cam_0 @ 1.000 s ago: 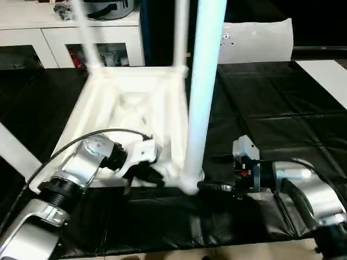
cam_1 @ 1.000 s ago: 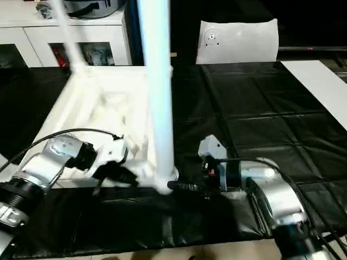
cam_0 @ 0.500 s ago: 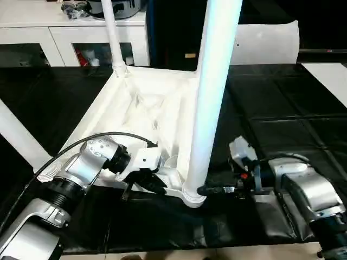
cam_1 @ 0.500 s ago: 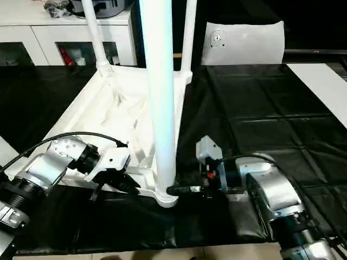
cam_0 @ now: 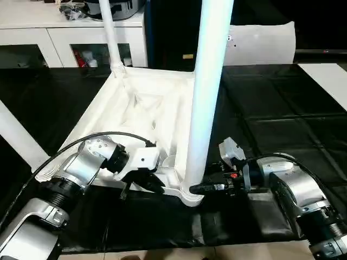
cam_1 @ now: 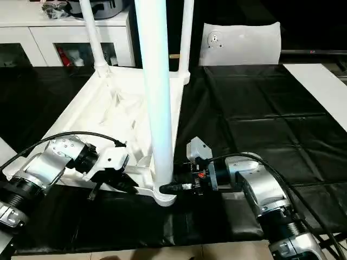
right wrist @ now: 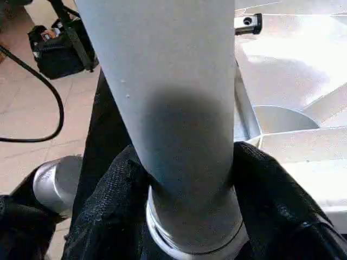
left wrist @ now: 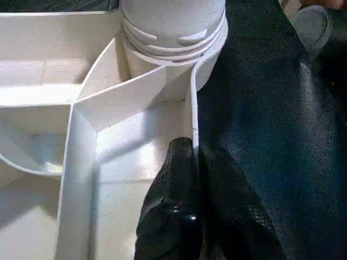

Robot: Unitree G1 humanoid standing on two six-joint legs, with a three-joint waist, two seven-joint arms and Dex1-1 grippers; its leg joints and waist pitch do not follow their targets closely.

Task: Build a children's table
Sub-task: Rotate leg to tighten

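While the table top (cam_0: 143,116) lies upside down on the black work surface (cam_0: 282,108), ribbed underside facing up, I see legs standing in its corner sockets. Nearest one is the near-right leg (cam_0: 209,92), upright, seated in the socket (cam_0: 191,196) at the near-right corner. Far-left leg (cam_0: 110,35) stands in its corner too, and the far-right leg (cam_1: 187,35) shows behind the near one. Another leg (cam_0: 16,135) runs off at the left edge, by the near-left corner.

My right gripper (cam_1: 169,187) sits at the base of the near-right leg, coming in level from the right. Wrist view shows its two black fingers (right wrist: 271,189) pressed on either side of the leg just above the socket collar, so it's clamped on that leg.

My left gripper (cam_0: 154,187) is at the near edge of the top, just left of that same socket. Wrist view has its fingers (left wrist: 176,189) pinched together on the thin rim wall (left wrist: 194,116), one inside the top, one on the outside against the black cover.

White cabinet (cam_0: 70,32) sits far left, past the work surface, with clutter on top and on its shelves. A white panel (cam_0: 260,43) stands at the far right.
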